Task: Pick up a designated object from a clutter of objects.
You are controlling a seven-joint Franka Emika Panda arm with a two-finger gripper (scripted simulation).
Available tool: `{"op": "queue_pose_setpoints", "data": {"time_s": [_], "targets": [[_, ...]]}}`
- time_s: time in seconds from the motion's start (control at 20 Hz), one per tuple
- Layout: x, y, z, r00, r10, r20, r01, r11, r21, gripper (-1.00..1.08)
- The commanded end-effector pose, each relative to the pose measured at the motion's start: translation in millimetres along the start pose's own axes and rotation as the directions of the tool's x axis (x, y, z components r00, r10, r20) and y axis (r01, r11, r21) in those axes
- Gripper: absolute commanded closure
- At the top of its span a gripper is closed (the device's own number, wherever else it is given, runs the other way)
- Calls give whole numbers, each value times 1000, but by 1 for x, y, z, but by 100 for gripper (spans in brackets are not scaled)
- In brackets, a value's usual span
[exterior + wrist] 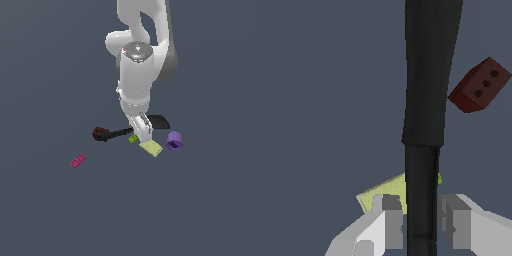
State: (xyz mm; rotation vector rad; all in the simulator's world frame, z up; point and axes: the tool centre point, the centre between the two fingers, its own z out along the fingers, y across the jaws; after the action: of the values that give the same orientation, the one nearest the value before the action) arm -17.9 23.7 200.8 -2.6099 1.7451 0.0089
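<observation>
I see a plain dark grey-blue floor point(45, 210). My wrist view shows the gripper point(421, 222) straddling the long black flat-headed spatula point(423, 100); grasp contact unclear.

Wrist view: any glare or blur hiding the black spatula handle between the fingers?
Wrist view: no glare or blur; the long black spatula renders flat and sharp, a grey finger on each side. Exterior view: even lighting, but the white arm hides the spatula's middle.
</observation>
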Motion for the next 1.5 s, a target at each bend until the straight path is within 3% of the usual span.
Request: {"op": "queue_pose_setpoints", "data": {"time_s": [0.0,0.9,1.45], "targets": [[4,13,-20,1000,0,0,0,1000,2,108],[37,106,-174,1000,1,-6,-1,1000,1,108],[49,138,-233,1000,0,-6,0,1000,1,108]]}}
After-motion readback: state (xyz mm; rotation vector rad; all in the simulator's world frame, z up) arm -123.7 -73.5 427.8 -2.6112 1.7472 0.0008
